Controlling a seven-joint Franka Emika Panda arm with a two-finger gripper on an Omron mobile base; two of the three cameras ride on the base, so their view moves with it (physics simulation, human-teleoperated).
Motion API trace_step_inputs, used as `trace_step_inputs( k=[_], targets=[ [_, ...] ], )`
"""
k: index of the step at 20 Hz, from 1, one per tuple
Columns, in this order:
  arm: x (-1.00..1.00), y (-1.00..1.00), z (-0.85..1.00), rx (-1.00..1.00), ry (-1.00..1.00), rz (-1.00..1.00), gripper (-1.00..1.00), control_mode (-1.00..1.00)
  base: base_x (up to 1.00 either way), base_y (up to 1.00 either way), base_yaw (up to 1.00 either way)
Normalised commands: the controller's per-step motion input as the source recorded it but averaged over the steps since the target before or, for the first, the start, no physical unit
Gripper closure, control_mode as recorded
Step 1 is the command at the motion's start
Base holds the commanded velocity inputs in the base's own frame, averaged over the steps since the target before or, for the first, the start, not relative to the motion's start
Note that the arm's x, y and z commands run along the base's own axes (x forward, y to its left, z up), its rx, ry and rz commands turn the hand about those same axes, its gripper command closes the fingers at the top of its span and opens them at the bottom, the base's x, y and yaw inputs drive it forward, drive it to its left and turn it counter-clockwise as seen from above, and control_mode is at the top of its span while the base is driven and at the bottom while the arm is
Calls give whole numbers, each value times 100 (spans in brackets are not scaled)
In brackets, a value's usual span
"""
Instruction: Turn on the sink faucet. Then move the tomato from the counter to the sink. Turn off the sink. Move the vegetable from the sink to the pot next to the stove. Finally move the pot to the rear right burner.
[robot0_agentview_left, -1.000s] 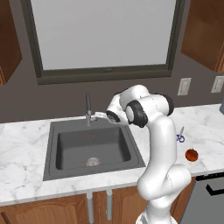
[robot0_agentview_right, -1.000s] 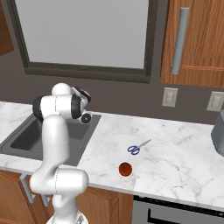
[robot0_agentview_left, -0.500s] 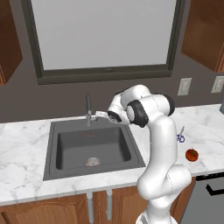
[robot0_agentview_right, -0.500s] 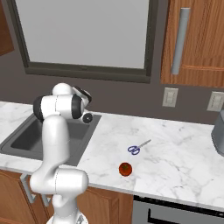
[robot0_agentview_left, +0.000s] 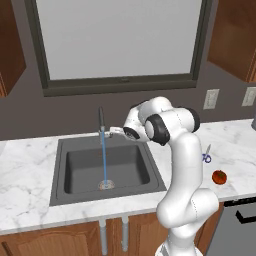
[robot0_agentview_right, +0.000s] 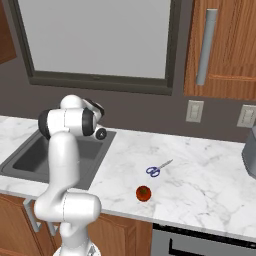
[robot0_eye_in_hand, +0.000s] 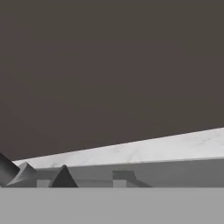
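In the left base view we see the gripper (robot0_agentview_left: 114, 131) reaching left from the arm to the base of the faucet (robot0_agentview_left: 101, 121), at the rear rim of the sink (robot0_agentview_left: 57, 170). The fingertips are too small here for us to tell whether the jaws are spread or closed, or whether they touch the faucet. The faucet stands upright, its long axis vertical, and a thin blue stream of water (robot0_agentview_left: 104, 160) drops straight from it to the drain. The tomato (robot0_agentview_left: 219, 176) lies on the counter (robot0_agentview_left: 30, 165) well to the right of the sink, far from the gripper, with blue-handled scissors (robot0_agentview_left: 206, 155) just behind it.

In the right base view we see the arm's elbow covering the hand, so the jaws stay hidden from us. The tomato (robot0_agentview_right: 143, 193) sits near the counter's front edge, right of the sink (robot0_agentview_right: 15, 162); the scissors (robot0_agentview_right: 158, 168) lie just beyond it, blades pointing away to the right.

In the hand view we see two dark shapes low at the left, apart from each other with a grey peaked piece between them, facing the dark wall (robot0_eye_in_hand: 109, 74) above a strip of marble counter (robot0_eye_in_hand: 153, 151).
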Motion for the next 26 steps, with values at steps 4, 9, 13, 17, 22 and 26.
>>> trace_step_inputs(
  k=[4,9,13,17,22,26],
  targets=[
    [-1,-63,-36,10,5,0,100,-100,0,0,0],
    [-1,-6,-2,3,0,0,-100,-100,0,0,0],
    [-1,1,9,2,0,0,-100,-100,0,0,0],
    [-5,0,19,4,0,0,-100,-100,0,0,0],
    [-5,0,34,3,0,0,-100,-100,0,0,0],
    [-12,0,40,0,0,0,-100,-100,0,0,0]
  ],
)
